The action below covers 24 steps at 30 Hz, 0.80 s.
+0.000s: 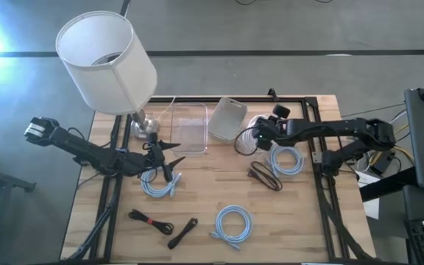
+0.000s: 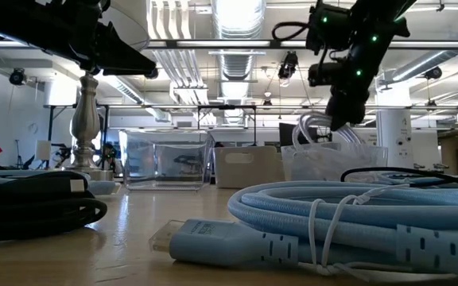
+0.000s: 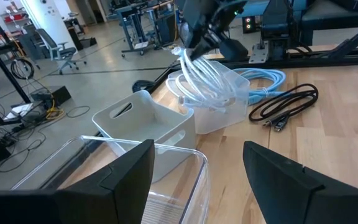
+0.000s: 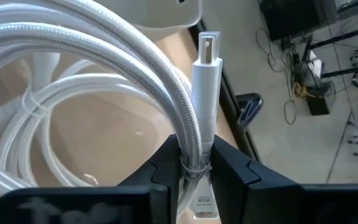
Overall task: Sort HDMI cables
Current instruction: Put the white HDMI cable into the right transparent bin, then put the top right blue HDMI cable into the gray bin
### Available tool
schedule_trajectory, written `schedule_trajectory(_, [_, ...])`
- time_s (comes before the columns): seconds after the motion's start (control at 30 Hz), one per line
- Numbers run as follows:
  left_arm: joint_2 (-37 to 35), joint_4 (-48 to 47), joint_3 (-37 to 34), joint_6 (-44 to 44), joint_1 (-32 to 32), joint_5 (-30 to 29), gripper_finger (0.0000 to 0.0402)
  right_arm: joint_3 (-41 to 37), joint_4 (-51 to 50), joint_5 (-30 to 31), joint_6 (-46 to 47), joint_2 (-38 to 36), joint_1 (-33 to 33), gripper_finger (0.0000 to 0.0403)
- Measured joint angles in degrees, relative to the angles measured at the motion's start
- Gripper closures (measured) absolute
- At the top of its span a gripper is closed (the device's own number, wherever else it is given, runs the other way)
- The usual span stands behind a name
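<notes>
My right gripper [image 1: 258, 138] is shut on a white coiled HDMI cable [image 3: 201, 81] above a small clear tub [image 3: 229, 109] at the table's far side. My left gripper [image 1: 177, 153] stands open and holds nothing, above the table beside the lamp base [image 1: 143, 126]. Light blue coils lie flat on the table at the right [image 1: 286, 160], under my left gripper [image 1: 159, 182] and near the front edge [image 1: 234, 223]. Black tied bundles lie at the right [image 1: 265, 177] and at the front left [image 1: 150, 218], [image 1: 183, 232]. My right gripper pinches the white coil between its two fingers [image 4: 166, 163] where several strands are bundled beside the plug's body [image 4: 199, 146]. The fingers slant down from the table's right side. The plug [image 4: 206, 68] sticks out past the fingertips. The coil hangs below, its lower loops [image 3: 213, 93] inside the small clear tub.
A large clear tub [image 1: 190, 125] and a white tub [image 1: 229, 118] stand side by side at the far middle. The white-shaded lamp [image 1: 105, 60] towers over the far left corner. Bare wood shows in the table's middle [image 1: 212, 180].
</notes>
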Motion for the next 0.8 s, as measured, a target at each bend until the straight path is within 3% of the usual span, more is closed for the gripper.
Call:
schedule_trajectory(0.47, [0.00,-0.19,0.00,-0.12,0.02,0.00,0.0152,0.11,-0.04,0.28,-0.58,2.65,-0.07,0.0261])
schedule_trajectory(0.8, [0.00,-0.14,0.00,-0.40,0.04,-0.01,0.0152,1.57,-0.11,-0.80,1.15,2.30,1.45,0.0233])
